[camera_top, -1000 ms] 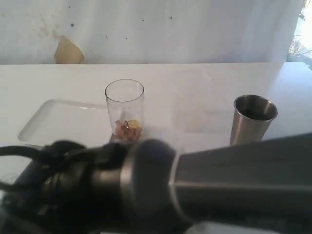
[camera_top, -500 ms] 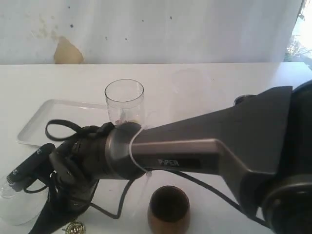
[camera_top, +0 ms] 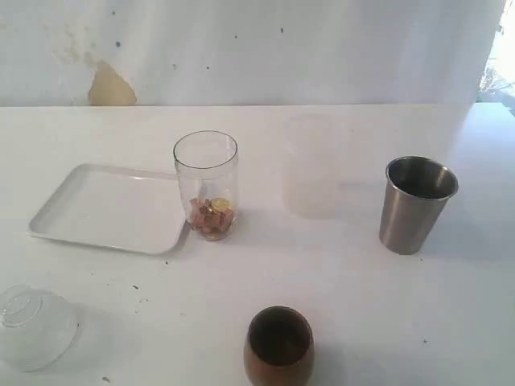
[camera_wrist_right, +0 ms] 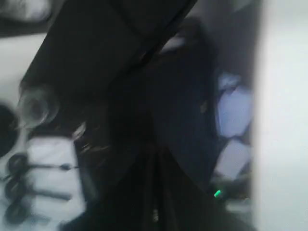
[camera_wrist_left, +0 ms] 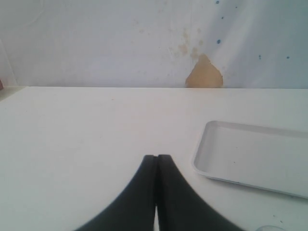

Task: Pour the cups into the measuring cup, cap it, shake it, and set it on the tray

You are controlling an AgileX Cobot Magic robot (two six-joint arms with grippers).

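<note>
Exterior view: I see the tray just left of the measuring cup, steel tumbler well to its right, wooden cup in front, my left gripper and right gripper both out of view.

Robot body as seen: two black hands, visible in the wrist views only.

The left hand has two matte black fingers, smooth and plain, broad at the base and curving inward to narrow blunt tips, with a thin pale seam running between them. The right hand is heavily blurred: the same dark finger outline with a faint seam, finish not determinable. Beyond its fingertips lies a broad dark slab, perhaps arm casing, unconfirmed. A small green light glows beside the fingers, mounting unclear.
</note>
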